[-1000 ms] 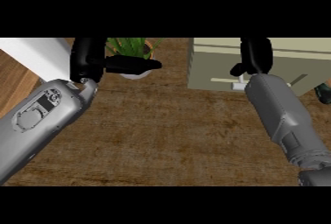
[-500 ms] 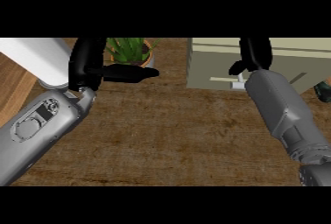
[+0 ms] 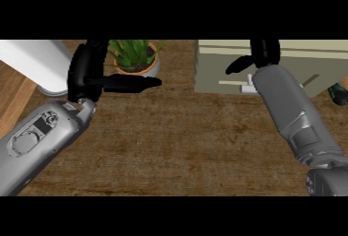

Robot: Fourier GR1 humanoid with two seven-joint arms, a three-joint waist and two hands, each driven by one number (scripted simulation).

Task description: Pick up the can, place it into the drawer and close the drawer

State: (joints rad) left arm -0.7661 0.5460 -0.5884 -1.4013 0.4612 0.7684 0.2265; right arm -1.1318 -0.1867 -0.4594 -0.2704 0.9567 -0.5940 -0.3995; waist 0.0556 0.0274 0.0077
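At the far right edge of the brown wooden counter top [image 3: 183,147], just right of the pale olive drawer cabinet [image 3: 224,69], a small dark green and red object [image 3: 338,94] is seen, cut off by the frame; whether it is the can cannot be told. On the cabinet's front a short white handle [image 3: 234,83] is fixed, and the right hand [image 3: 262,53] is held directly over that front, just above and right of the handle, its black fingers running out of view at the top, so whether they are apart or curled cannot be told. Well left of the cabinet, the left hand [image 3: 88,69] is held upright with fingers straight and apart from the thumb, which is stretched toward the cabinet, nothing being grasped. Behind that thumb a green plant in a terracotta pot [image 3: 134,62] is seen. Farthest left of the cabinet, a white cylinder [image 3: 37,60] is stood.
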